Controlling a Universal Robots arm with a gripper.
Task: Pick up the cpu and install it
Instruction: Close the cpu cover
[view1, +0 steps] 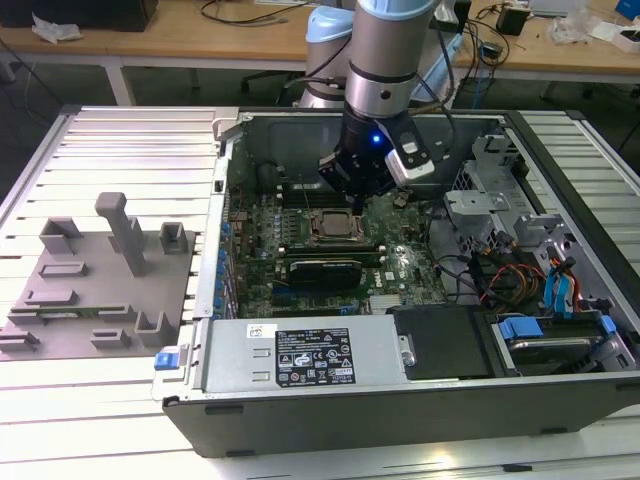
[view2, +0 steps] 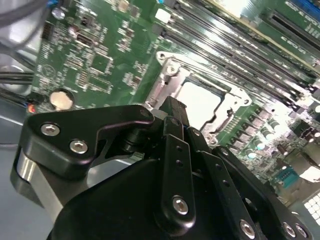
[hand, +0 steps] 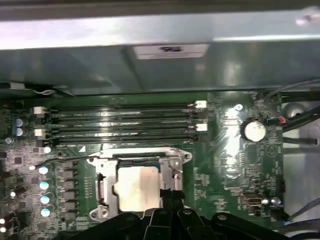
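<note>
The cpu (hand: 136, 186) is a pale silvery square lying flat inside the metal-framed socket (hand: 102, 165) on the green motherboard; the second wrist view shows it too (view2: 201, 101). My black gripper (hand: 172, 199) hangs just above the socket's edge, its fingertips (view2: 173, 109) pressed together beside the chip's rim with nothing between them. In the exterior view the gripper (view1: 352, 196) sits low inside the open computer case, right over the socket (view1: 330, 228).
Memory slots (hand: 125, 122) run beside the socket, and a coin battery (hand: 255, 131) lies nearby. A power supply (view1: 310, 356) lines the case's near side, and drive cages and cables (view1: 500, 230) crowd the exterior view's right. A grey plastic tray (view1: 100, 290) rests outside the case.
</note>
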